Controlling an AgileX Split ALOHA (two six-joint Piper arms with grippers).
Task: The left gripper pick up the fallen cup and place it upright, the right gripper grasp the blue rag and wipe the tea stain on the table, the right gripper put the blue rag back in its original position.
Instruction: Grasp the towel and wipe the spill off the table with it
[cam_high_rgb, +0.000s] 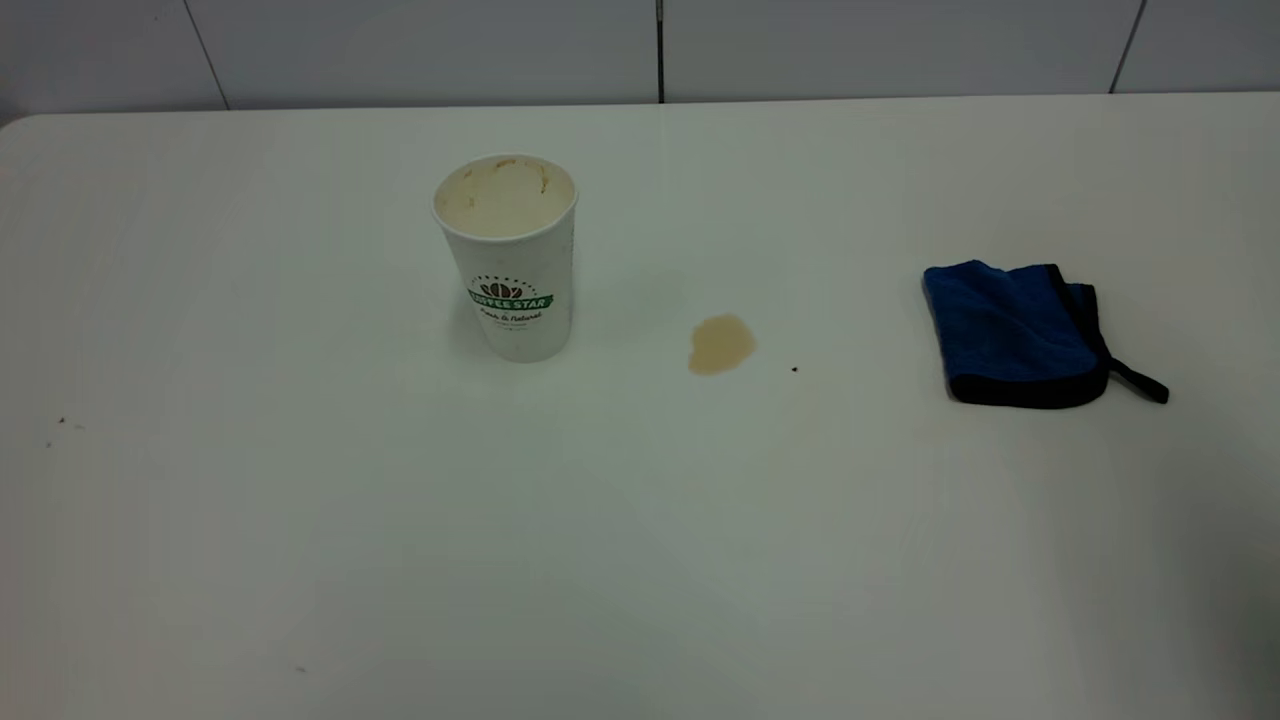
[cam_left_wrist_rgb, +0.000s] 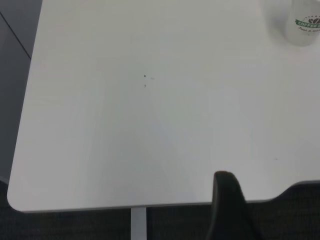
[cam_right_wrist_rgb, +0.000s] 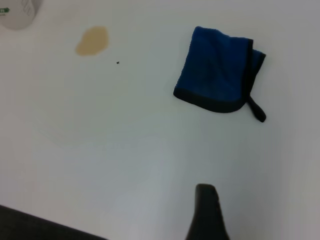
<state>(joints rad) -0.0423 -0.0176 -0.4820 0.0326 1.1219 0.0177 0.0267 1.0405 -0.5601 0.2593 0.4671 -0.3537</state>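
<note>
While the cup (cam_high_rgb: 508, 256) stands upright, hands' openness cannot be told; rag (cam_high_rgb: 1015, 333) lies apart.

Neither arm visible from outside. Only one dark fingertip of the left end effector (cam_left_wrist_rgb: 230, 210) and one of the right end effector (cam_right_wrist_rgb: 207, 215) showing, each hovering above the table (cam_high_rgb: 640, 520).

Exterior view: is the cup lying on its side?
No, the cup stands upright on the table, mouth up, left of the tea stain.
</note>
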